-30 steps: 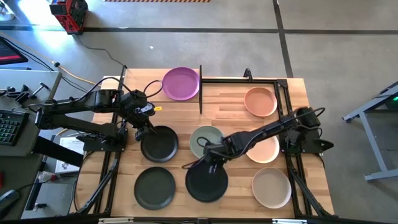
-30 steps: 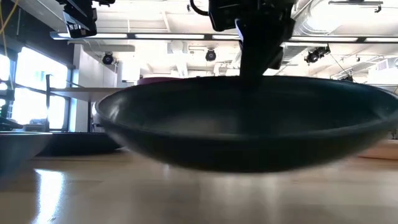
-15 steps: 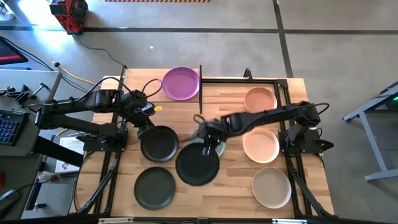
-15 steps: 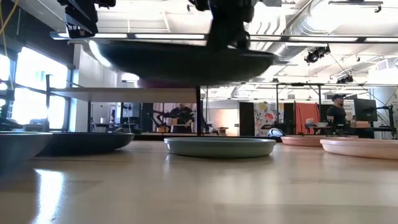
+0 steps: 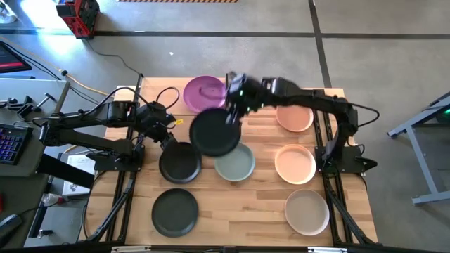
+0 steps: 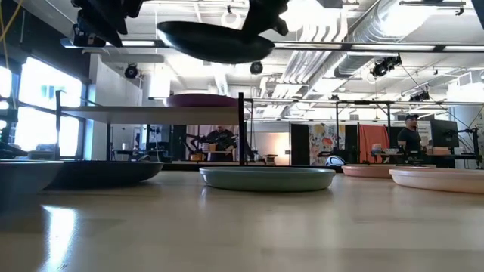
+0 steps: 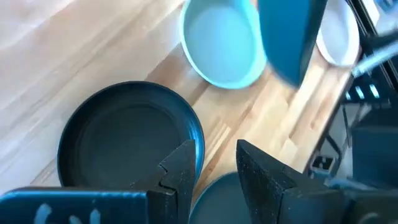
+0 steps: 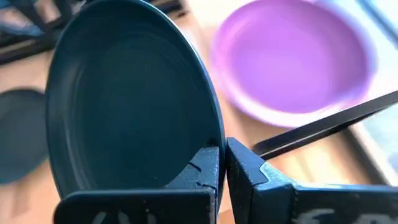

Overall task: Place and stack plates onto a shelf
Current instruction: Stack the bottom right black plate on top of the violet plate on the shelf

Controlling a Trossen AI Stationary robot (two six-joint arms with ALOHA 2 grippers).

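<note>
My right gripper (image 5: 234,105) is shut on a black plate (image 5: 214,131) and holds it high over the table's middle, next to the shelf (image 6: 151,113). A purple plate (image 5: 202,91) lies on that shelf. My left gripper (image 5: 167,140) hovers open over the far rim of another black plate (image 5: 179,162) at the left, with nothing between its fingers (image 7: 186,165). A sage green plate (image 5: 235,164) rests flat on the table under the lifted plate's near edge. My right gripper pinches the black plate's rim (image 8: 208,140) between its two fingers, on the plate's far right side. The fingers slant down from the table's far right. The plate is lifted clear of the table and hangs tilted, its hollow side toward the gripper.
On the table lie a dark grey plate (image 5: 174,211) at the near left, two peach plates (image 5: 294,115) (image 5: 294,164) at the right and a beige plate (image 5: 306,211) at the near right. A black shelf post (image 5: 226,98) stands beside the held plate.
My right gripper has carried the black plate up from the table's near middle toward the far edge and the shelf, tipping it; the sage green plate now shows almost whole. My left gripper has rolled about its own line while staying in place.
</note>
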